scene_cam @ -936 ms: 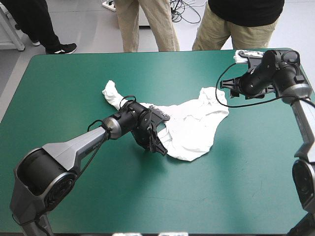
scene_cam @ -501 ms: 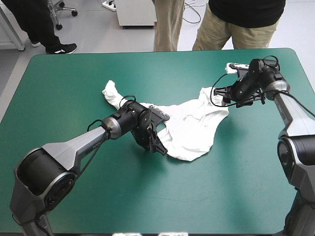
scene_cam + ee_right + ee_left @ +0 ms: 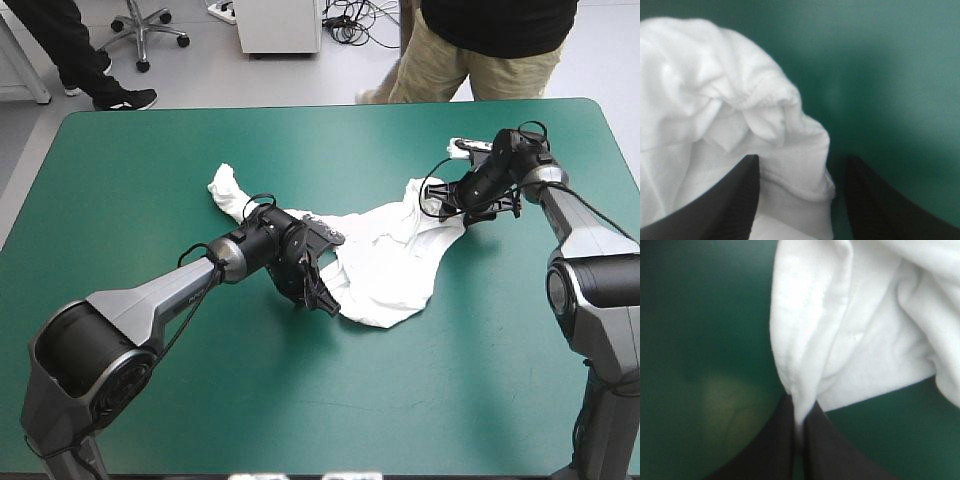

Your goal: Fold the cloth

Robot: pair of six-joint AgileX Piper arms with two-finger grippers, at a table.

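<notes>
The white T-shirt (image 3: 390,255) lies crumpled across the middle of the teal-green table, one end bunched toward the far left (image 3: 228,192). My left gripper (image 3: 318,297) sits at its near left hem, shut on the T-shirt; a fold of the T-shirt (image 3: 805,365) runs down between the black fingers (image 3: 775,450). My right gripper (image 3: 445,200) is low at the shirt's far right corner, open. A hemmed edge of the T-shirt (image 3: 790,165) lies between its spread fingers (image 3: 730,200).
A person stands just beyond the far table edge. Bare teal-green cover (image 3: 300,400) stretches along the near side and the left (image 3: 110,200).
The right arm has come down from the far right corner toward the left, until its gripper reached the shirt's right corner. The left arm and the shirt have stayed put.
</notes>
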